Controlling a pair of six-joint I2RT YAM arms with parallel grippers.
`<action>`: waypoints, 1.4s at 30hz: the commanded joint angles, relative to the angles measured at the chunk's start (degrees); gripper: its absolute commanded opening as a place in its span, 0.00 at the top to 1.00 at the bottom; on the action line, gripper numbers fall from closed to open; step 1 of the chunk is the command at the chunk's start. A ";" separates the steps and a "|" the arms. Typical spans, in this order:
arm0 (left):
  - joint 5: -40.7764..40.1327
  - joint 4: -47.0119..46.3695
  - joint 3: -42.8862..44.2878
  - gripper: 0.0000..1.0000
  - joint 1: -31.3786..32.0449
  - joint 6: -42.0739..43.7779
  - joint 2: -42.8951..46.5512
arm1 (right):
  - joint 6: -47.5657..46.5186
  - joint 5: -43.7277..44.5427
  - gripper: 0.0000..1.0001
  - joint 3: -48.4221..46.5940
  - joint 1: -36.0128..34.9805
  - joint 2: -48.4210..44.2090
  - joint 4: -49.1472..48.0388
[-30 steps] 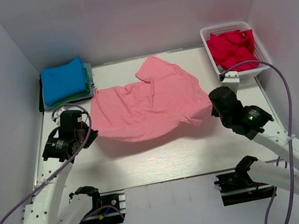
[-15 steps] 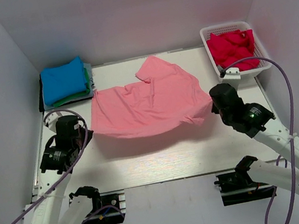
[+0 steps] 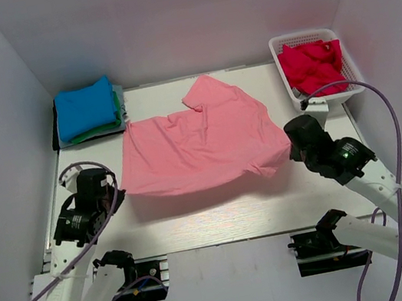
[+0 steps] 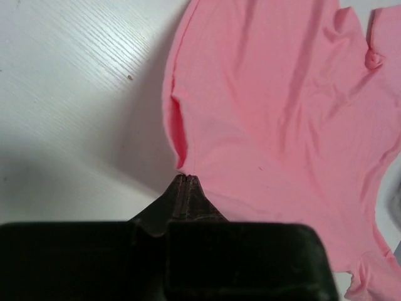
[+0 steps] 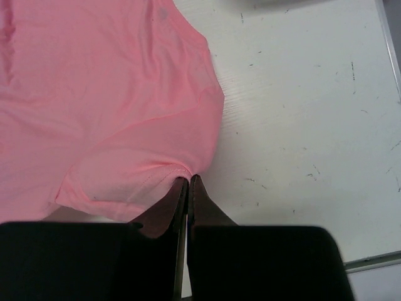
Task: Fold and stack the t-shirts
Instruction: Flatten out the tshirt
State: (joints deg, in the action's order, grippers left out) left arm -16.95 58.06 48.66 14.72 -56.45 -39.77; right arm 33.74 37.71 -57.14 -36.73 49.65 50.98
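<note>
The salmon pink t-shirt (image 3: 196, 142) hangs spread between my two grippers, its near edge lifted off the table. My left gripper (image 3: 117, 193) is shut on its near left corner; the wrist view shows the jaws closed on the pink hem (image 4: 182, 164). My right gripper (image 3: 286, 157) is shut on the near right corner, the hem (image 5: 178, 170) pinched at the fingertips. A folded stack with the blue t-shirt (image 3: 84, 107) on top and a green one (image 3: 103, 127) below lies at the back left. The crimson red t-shirt (image 3: 312, 64) lies crumpled in the basket.
The white lattice basket (image 3: 350, 66) stands at the back right corner. White walls close in the table on three sides. Bare table (image 3: 220, 213) lies between the shirt's near edge and the front edge.
Both grippers have drawn back toward the near edge, pulling the pink shirt's near edge with them; the shirt is stretched flatter and wider.
</note>
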 commanded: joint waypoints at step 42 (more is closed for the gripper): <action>7.01 -27.92 56.89 1.00 -0.75 21.73 -7.79 | -43.23 -15.65 1.00 -58.78 0.34 1.86 -32.44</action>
State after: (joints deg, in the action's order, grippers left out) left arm -13.13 28.62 103.33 14.37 -35.33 -49.76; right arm -9.37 27.09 -113.45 -36.75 54.33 18.79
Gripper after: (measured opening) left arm 0.015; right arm 0.011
